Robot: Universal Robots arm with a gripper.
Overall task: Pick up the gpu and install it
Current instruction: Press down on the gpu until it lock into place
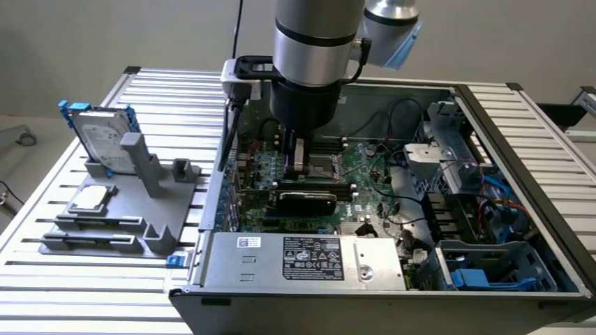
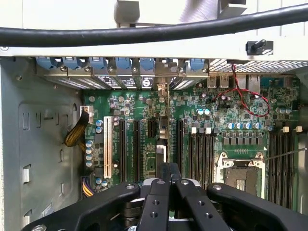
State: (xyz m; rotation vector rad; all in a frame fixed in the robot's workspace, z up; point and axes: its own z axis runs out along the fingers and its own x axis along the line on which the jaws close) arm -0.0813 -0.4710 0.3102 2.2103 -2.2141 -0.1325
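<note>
Reads as ribbed matt aluminium on the table, matt grey plastic on the holder at left, glossy black plastic on the gpu, smooth silver metal on the arm.

Black-shrouded gpu, upright on edge over the motherboard slots

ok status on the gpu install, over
gripper shut, down inside the case. gpu on edge on the motherboard, right under the gripper; no grip on it. hard drive outside the case, not in the way.
</note>
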